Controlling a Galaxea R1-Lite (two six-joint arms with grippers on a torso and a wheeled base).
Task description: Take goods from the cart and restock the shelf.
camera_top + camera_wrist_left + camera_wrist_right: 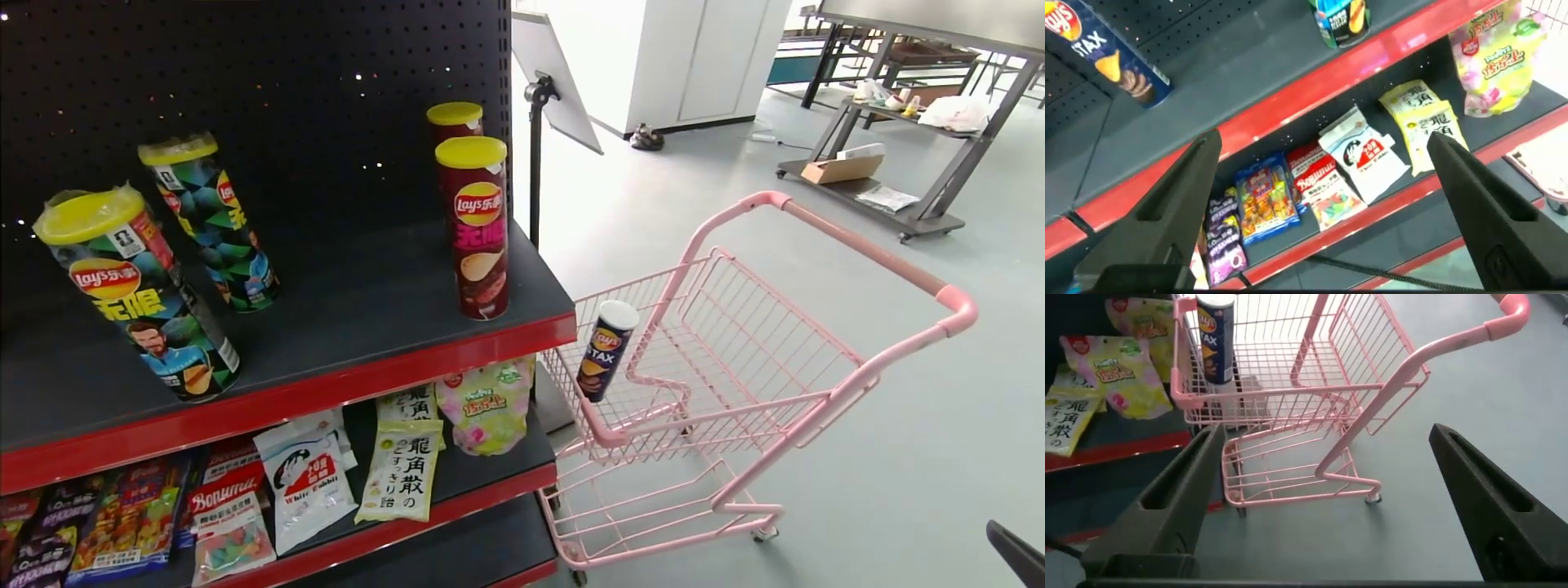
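Note:
A pink cart stands right of the black and red shelf. One dark blue chip can stands upright in the basket corner nearest the shelf. In the right wrist view my right gripper is open and empty, held off from the cart and its can. My left gripper is also open and empty, in front of the lower shelf's snack bags. A blue chip can rests on the upper shelf board. Two red cans and two green cans stand there too.
Snack bags fill the lower shelf. A board on a black stand rises behind the shelf's right end. A low metal rack with boxes stands at the back right. Grey floor lies open around the cart.

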